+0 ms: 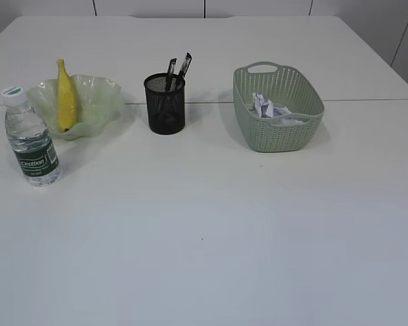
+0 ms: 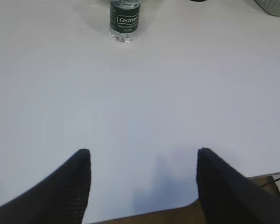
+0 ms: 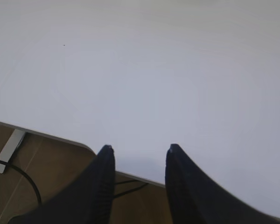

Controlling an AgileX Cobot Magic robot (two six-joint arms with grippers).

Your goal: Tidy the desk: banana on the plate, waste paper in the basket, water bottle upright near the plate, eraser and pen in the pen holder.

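banana (image 1: 66,99) lies on plate (image 1: 81,103); water bottle (image 1: 31,138) upright just beside it. left gripper (image 2: 143,156) jaws spread wide, right gripper (image 3: 140,150) jaws parted, both empty over counter (image 1: 224,224).

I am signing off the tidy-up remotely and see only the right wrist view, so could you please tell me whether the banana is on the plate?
Observer: Yes, the banana lies in the green plate.
Operator: Thank you. Is the water bottle upright?
Observer: It is; the water bottle stands capped, just in front of the plate's left side.
Operator: And the paper and pens?
Observer: Crumpled waste paper sits inside the basket, and pens poke out of the black pen holder. I cannot see the eraser.
Operator: What is the left claw doing?
Observer: The left claw is open and holds nothing.
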